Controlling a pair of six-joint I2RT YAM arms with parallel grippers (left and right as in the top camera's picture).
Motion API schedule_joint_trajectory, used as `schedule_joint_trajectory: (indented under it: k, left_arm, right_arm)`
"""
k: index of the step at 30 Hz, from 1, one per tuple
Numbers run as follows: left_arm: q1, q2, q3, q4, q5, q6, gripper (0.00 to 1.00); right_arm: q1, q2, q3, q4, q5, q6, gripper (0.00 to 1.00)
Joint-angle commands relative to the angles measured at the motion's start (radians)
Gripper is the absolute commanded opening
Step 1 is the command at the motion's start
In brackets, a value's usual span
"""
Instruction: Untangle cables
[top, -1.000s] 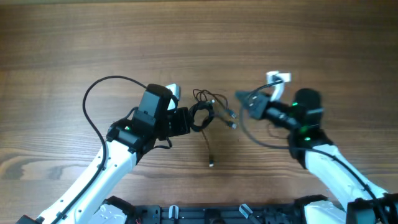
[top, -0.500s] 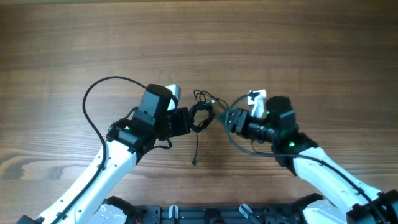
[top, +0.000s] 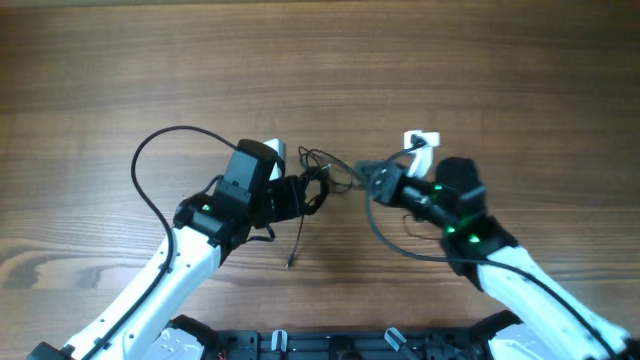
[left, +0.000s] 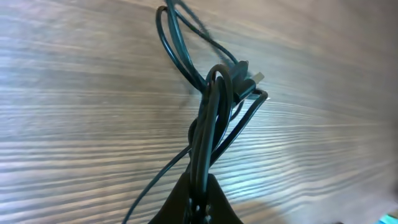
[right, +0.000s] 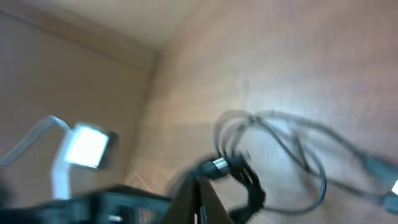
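Only the left claw (top: 308, 193) clenches the cables; the right claw (top: 375, 180) is empty. Nothing looks untangled yet.

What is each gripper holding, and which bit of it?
Left gripper pinches the bunched loops of the cables. Right gripper holds nothing, though that view is blurry.

Thin black cables (top: 318, 183) tangled, loops bunched, one end trailing.
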Motion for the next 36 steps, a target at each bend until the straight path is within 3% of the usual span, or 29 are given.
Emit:
schedule_joint_trajectory:
  k: [1,3,4,9,11,14,15,19,21,24,27,29,33,34,35,36]
  left_arm:
    - [0.001,0.021,-0.01,0.005,-0.021,-0.067,0.04]
    - [0.001,0.021,-0.01,0.074,0.094,-0.088,0.04]
    - [0.001,0.021,-0.01,0.107,0.156,-0.088,0.04]
    - [0.001,0.021,-0.01,0.155,0.264,-0.089,0.04]
    - [0.001,0.021,-0.01,0.161,0.3,-0.089,0.04]
    - [0.001,0.021,-0.01,0.161,0.306,-0.14,0.04]
    - [0.0,0.021,-0.01,0.161,0.306,-0.141,0.04]
    - [0.001,0.021,-0.01,0.153,0.273,-0.135,0.04]
    - [0.0,0.021,-0.01,0.11,0.161,-0.136,0.04]
    - [0.001,0.021,-0.01,0.072,0.079,-0.136,0.04]
    - [0.0,0.021,-0.011,0.064,0.068,-0.128,0.04]
    - [0.0,0.021,-0.011,0.045,0.069,-0.068,0.04]
    - [0.001,0.021,-0.011,0.048,0.149,0.137,0.04]
    - [0.001,0.021,-0.011,0.048,0.151,0.158,0.04]
    - [0.001,0.021,-0.011,0.05,0.169,0.188,0.04]
    - [0.001,0.021,-0.011,0.066,0.249,0.252,0.04]
  right_arm:
    - [-0.048,-0.067,0.005,-0.042,-0.048,-0.027,0.34]
    - [-0.031,-0.035,0.005,-0.192,-0.02,0.037,0.49]
    - [-0.026,-0.002,0.005,-0.274,0.021,0.095,0.51]
    - [-0.018,0.144,0.004,-0.298,0.014,0.213,0.52]
    - [-0.018,0.185,0.004,-0.27,0.014,0.243,0.45]
    - [-0.018,0.232,0.004,-0.179,-0.006,0.29,0.26]
    - [-0.018,0.233,0.004,-0.148,-0.018,0.276,0.07]
    - [-0.041,0.213,0.004,0.002,-0.17,0.119,0.04]
    - [-0.112,0.168,0.004,0.149,-0.322,0.056,0.04]
    - [-0.232,0.131,0.004,0.373,-0.448,0.086,0.04]
    - [-0.436,0.13,0.004,0.572,-0.462,0.264,0.04]
    - [-0.555,0.132,0.004,0.482,-0.462,0.279,0.04]
    - [-0.575,0.133,0.004,0.144,-0.4,-0.014,0.05]
    - [-0.575,0.133,0.004,0.098,-0.391,-0.022,0.09]
    - [-0.574,0.133,0.004,0.06,-0.391,-0.039,0.23]
    - [-0.574,0.133,0.004,0.029,-0.384,-0.099,0.25]
